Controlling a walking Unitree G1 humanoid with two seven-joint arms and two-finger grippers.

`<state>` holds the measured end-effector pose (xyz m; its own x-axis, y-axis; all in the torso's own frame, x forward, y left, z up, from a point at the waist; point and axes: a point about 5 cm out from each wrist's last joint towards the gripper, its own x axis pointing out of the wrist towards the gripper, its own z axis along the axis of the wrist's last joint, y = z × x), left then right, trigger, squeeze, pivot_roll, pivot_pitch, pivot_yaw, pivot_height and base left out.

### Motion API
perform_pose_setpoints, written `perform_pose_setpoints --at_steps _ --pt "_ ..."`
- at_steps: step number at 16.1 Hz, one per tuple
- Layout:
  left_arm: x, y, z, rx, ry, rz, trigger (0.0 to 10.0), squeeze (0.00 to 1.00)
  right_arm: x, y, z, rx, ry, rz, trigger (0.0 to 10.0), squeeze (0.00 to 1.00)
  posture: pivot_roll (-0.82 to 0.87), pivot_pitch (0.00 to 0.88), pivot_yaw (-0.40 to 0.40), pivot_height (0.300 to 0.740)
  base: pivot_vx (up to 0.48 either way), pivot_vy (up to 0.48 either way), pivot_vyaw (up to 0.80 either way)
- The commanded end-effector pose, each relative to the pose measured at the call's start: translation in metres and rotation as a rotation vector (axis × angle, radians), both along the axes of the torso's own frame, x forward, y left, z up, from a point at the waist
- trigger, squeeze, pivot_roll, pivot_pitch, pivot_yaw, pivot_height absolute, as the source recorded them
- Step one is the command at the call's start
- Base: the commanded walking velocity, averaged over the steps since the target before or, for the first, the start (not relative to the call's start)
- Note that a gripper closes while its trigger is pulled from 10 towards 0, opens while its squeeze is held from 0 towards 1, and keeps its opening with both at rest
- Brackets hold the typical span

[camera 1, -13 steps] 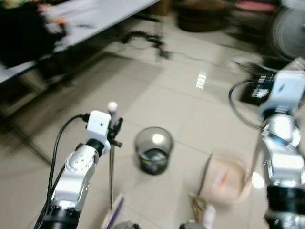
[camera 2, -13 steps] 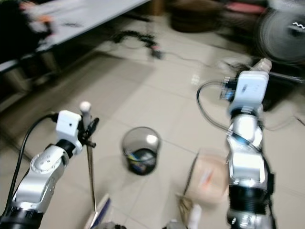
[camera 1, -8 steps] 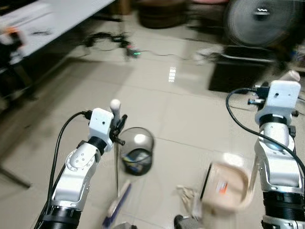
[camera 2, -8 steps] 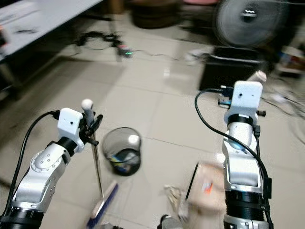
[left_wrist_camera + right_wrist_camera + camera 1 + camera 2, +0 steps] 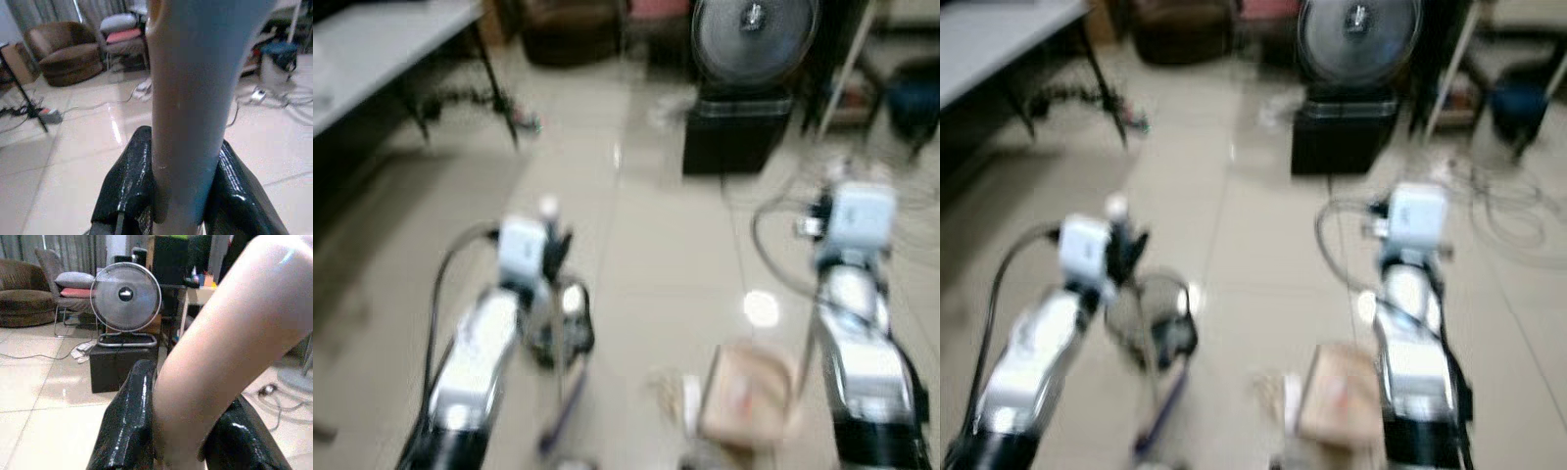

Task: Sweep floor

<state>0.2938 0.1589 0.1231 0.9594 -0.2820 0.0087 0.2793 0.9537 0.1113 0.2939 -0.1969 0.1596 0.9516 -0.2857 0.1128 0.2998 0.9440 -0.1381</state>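
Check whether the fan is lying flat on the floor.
No, the fan stands upright on a black box.

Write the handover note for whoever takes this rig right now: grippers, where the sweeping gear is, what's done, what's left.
Left gripper: shut on the broom handle, broom upright, its head on the floor by the mesh wastebasket.
Right gripper: shut on the dustpan handle; the dustpan hangs low before the robot's right side.
Litter lies on the tiles between broom and dustpan.
Done: both tools in hand. Head views are blurred.
Left: sweep the litter into the dustpan, probably tip it into the wastebasket.
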Motion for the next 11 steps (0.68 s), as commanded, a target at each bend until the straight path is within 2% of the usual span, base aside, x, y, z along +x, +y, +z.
perform_pose_setpoints --at_steps 1,2,8,11 --pt "0.003 0.01 0.008 0.019 -0.039 0.057 10.0 0.0 0.002 0.01 0.01 0.032 -0.057 0.051 10.0 0.0 -0.11 0.049 0.067 0.74 0.0 0.0 0.0" --pt "0.006 0.012 0.01 0.016 -0.049 0.083 10.0 0.0 0.002 0.013 0.01 0.039 -0.065 0.065 10.0 0.0 -0.11 0.046 0.067 0.74 0.0 0.0 0.0" --pt "0.009 0.012 0.016 0.026 -0.111 0.127 10.0 0.0 0.004 0.018 0.007 -0.002 -0.065 0.098 10.0 0.0 -0.12 0.036 0.07 0.74 0.0 0.0 -0.8" --pt "0.008 0.01 0.017 0.023 -0.123 0.117 10.0 0.0 0.002 0.02 -0.003 0.032 -0.032 0.106 10.0 0.0 -0.12 0.037 0.071 0.74 0.1 0.0 -0.33"
